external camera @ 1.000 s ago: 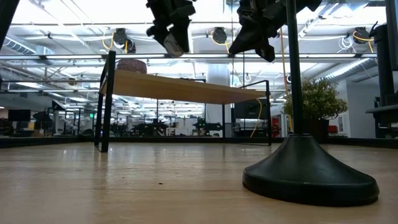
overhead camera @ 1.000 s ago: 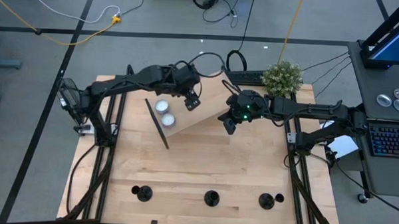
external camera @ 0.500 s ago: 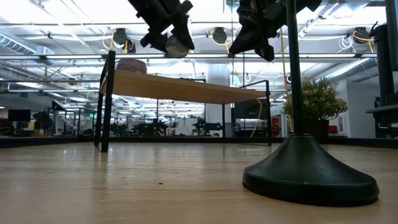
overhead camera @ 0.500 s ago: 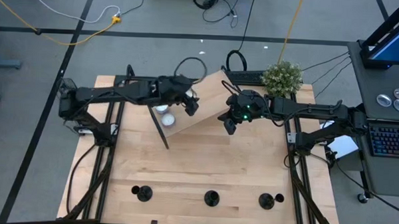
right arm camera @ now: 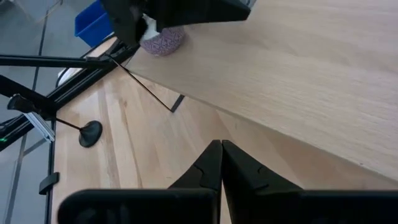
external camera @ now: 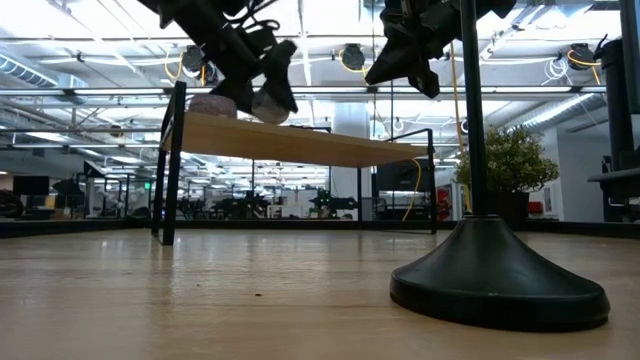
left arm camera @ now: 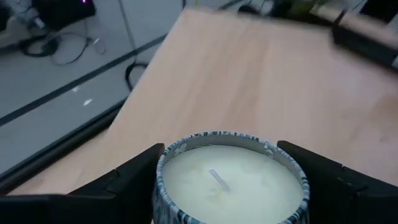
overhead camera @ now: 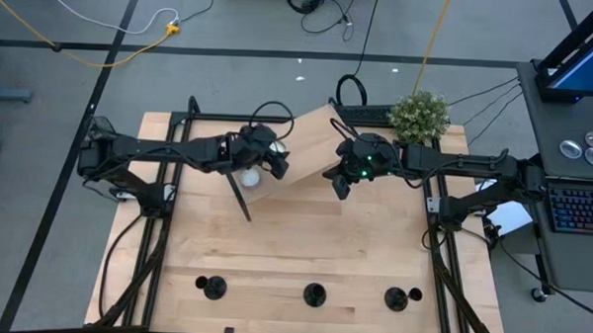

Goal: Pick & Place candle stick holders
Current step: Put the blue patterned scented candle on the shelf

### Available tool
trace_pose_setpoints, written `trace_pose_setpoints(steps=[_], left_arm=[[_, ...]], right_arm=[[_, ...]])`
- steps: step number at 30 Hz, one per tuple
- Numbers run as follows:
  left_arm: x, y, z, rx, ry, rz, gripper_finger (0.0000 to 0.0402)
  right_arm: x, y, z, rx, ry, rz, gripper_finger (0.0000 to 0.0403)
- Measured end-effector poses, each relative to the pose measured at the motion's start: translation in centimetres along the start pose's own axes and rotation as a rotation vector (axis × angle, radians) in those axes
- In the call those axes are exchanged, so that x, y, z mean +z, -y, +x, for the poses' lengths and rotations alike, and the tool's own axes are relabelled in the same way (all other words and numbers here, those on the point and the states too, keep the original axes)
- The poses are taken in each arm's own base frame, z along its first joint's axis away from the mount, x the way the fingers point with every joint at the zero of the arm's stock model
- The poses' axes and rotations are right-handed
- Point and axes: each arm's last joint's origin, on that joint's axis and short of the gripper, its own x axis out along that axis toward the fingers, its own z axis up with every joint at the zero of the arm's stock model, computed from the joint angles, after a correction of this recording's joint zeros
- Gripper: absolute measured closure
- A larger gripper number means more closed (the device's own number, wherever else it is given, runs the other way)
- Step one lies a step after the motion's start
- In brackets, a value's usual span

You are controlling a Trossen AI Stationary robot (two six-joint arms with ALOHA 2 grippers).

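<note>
No legible text — no labels, no numbers.

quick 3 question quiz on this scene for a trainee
1. True or false: the left pincer holds a candle in a patterned tin.
2. How many black candlestick holders stand along the table's near edge in the high view?
3. The right pincer is: A) shut and empty, B) shut on a candle, C) open over a holder.

Key
1. True: its fingers sit on both sides of the tin, above the raised wooden shelf.
2. Three: left holder, middle holder, right holder.
3. A.
</note>
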Motion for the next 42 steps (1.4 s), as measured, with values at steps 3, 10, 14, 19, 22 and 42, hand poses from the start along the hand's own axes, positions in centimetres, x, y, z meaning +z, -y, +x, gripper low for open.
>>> trace_pose_setpoints(steps=[3,10,14,19,22,42], left_arm=[[-0.6,-0.2,0.1,0.033,-0.048,0.026,0.0101],[-0.5,-0.8,0.3,0.055,-0.051,0.031,0.0105],[-0.9,-1.4,0.4,0.084,-0.109,0.050,0.0088],[-0.9,-1.5,0.5,0.066,-0.125,0.049,0.0110],[-0.9,-1.5,0.4,0.064,-0.124,0.050,0.0125],[-0.5,-2.0,-1.0,0.041,-0.130,0.047,0.0116]], right_arm=[[0.0,0.0,0.0,0.000,0.000,0.007,0.0403],[0.0,0.0,0.0,-0.002,0.001,0.003,0.0403],[0.0,0.0,0.0,-0.003,0.001,0.001,0.0403],[0.0,0.0,0.0,-0.003,0.001,0.000,0.0403],[0.0,0.0,0.0,-0.003,0.001,0.000,0.0403],[0.0,0.0,0.0,-0.003,0.001,0.019,0.0403]])
